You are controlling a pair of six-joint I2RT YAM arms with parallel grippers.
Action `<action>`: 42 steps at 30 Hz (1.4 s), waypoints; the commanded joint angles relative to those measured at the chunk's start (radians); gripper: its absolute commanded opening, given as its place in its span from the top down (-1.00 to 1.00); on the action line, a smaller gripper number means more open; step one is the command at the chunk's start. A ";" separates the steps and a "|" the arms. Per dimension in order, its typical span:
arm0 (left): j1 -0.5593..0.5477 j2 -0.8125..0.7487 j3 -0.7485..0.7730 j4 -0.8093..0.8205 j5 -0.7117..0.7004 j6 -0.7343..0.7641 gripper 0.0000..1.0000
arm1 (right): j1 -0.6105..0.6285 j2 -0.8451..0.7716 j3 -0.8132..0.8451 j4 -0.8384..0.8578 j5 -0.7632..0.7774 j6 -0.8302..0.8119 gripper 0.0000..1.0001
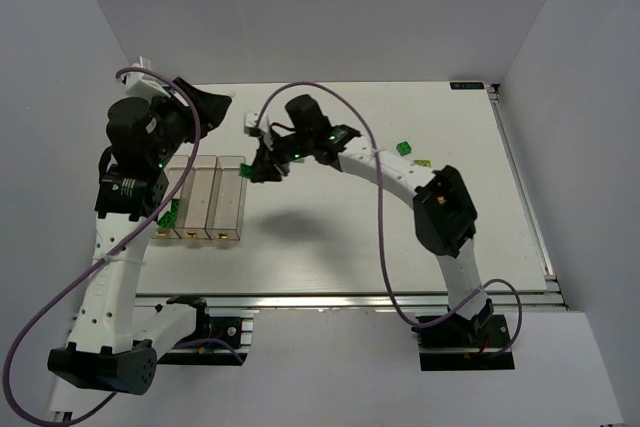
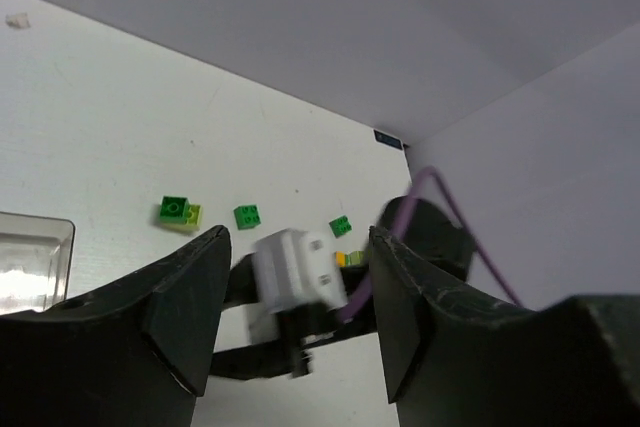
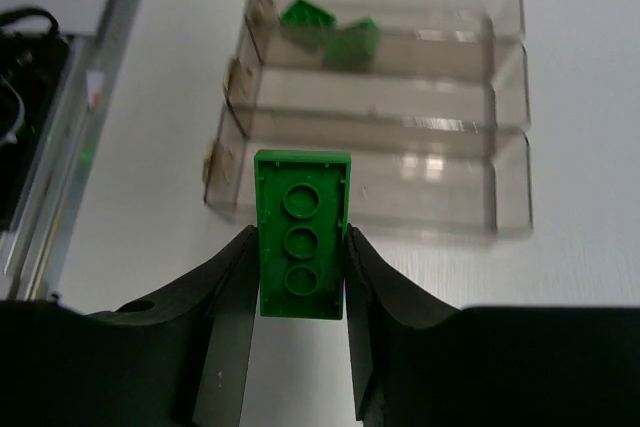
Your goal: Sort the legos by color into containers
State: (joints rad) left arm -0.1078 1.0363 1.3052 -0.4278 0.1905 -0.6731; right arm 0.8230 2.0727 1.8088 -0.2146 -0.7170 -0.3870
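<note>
Green studded plastic brick [image 3: 303, 234], underside facing the wrist camera, is clamped between the right tool's [image 3: 300, 247] two fingers, over the white bench [image 3: 580, 67] near three joined clear plastic bins [image 3: 440, 202]. The left tool [image 2: 298, 247] gapes, holding nothing.

Soft, even overhead light keeps the table [image 1: 450, 247] bright, leaving one faint shadow just right of the containers [image 1: 205, 197]. Glare streaks their clear walls in the right wrist view. In the left wrist view a white block [image 2: 295, 277] right of them is motion-blurred.
</note>
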 commanded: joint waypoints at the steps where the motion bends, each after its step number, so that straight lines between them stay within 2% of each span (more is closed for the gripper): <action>1: -0.001 -0.022 0.092 -0.040 -0.029 0.021 -0.35 | 0.071 0.145 0.114 0.193 -0.111 0.152 1.00; 2: 0.000 -0.021 0.109 -0.045 -0.031 0.023 -0.35 | 0.086 0.180 0.206 0.234 -0.108 0.190 1.00; 6: -0.001 -0.007 0.178 -0.078 -0.022 0.017 -0.37 | 0.156 0.345 0.401 0.394 -0.055 0.345 1.00; 10: -0.001 0.002 0.204 -0.121 -0.013 0.006 -0.37 | 0.241 0.421 0.417 0.649 0.082 0.379 1.00; 15: -0.001 0.019 0.232 -0.166 0.006 0.001 -0.37 | 0.303 0.503 0.471 0.808 0.332 0.372 1.00; 19: -0.001 0.030 0.230 -0.181 0.020 0.001 -0.37 | 0.335 0.609 0.586 0.834 0.422 0.355 1.00; 24: -0.001 0.018 0.197 -0.167 0.032 -0.013 -0.37 | 0.361 0.621 0.526 0.883 0.464 0.335 1.00; 32: -0.001 -0.002 0.154 -0.184 0.056 -0.014 -0.37 | 0.370 0.708 0.606 0.929 0.530 0.301 1.00; 36: -0.001 -0.002 0.149 -0.190 0.067 -0.014 -0.38 | 0.373 0.714 0.583 0.936 0.530 0.304 0.99; 40: -0.001 0.011 0.160 -0.198 0.070 -0.006 -0.38 | 0.373 0.727 0.575 0.962 0.536 0.295 0.53; 41: 0.000 0.011 0.157 -0.197 0.073 -0.006 -0.38 | 0.373 0.725 0.566 0.977 0.533 0.295 0.29; 42: 0.000 0.011 0.154 -0.195 0.073 -0.008 -0.38 | 0.373 0.725 0.566 0.980 0.530 0.293 0.21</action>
State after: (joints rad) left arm -0.1078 1.0527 1.4574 -0.6216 0.2459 -0.6819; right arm 1.1915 2.8002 2.3634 0.6582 -0.2043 -0.0753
